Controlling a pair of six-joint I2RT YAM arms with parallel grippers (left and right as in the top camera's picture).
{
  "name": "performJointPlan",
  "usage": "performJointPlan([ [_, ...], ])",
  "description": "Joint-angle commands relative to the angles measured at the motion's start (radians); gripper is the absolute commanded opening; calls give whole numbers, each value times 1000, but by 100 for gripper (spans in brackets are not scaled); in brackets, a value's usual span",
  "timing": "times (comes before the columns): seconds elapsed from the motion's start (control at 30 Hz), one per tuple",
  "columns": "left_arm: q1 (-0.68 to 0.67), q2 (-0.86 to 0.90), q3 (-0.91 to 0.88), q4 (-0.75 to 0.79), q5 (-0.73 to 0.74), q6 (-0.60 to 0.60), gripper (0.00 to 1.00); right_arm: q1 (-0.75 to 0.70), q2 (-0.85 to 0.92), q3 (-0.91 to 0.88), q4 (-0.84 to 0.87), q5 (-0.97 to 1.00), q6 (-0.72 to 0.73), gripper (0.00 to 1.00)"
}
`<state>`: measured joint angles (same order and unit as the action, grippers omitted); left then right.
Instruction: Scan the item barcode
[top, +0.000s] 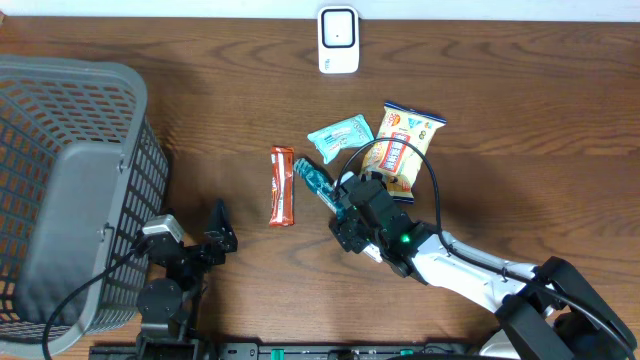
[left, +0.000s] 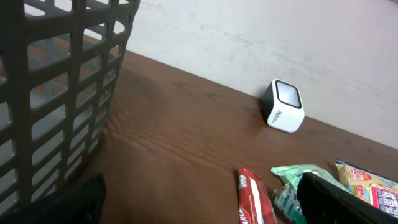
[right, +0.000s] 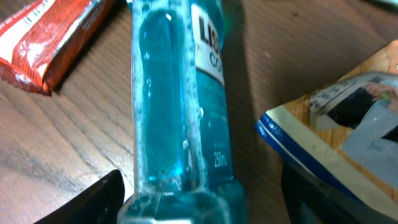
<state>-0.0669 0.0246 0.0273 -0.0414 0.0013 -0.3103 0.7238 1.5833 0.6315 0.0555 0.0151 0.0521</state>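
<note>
Nothing scanned yet: right end effector (top: 340, 203) straddles the blue bottle (top: 312, 178) mid-desk, unclenched; left end effector (top: 195, 232) released; grasping and the scanner (top: 338, 40) remain.

Mouthwash bottle (right: 174, 106): both ends run past right wrist frame; label print cut short, no whole word readable. Overhead, its near end sticks out past right gripper (top: 342, 205). Red snack bar (right: 43, 37) clipped by top-left corner. Snack bag (right: 348, 137) blurred, cut by right edge. Basket (top: 60, 150) runs off overhead's left edge. Scanner (left: 283, 106) lettering too small to read.
</note>
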Motion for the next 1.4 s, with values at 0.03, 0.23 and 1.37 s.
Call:
performJointPlan([
  [0.03,4,-1,-23,-32,-10,-2,98,2,20,-6,31,9,-1,76],
  [0.23,4,-1,-23,-32,-10,-2,98,2,61,-6,37,8,0,63],
  [1.37,4,-1,-23,-32,-10,-2,98,-149,-656,62,-582,-1006,6,1],
])
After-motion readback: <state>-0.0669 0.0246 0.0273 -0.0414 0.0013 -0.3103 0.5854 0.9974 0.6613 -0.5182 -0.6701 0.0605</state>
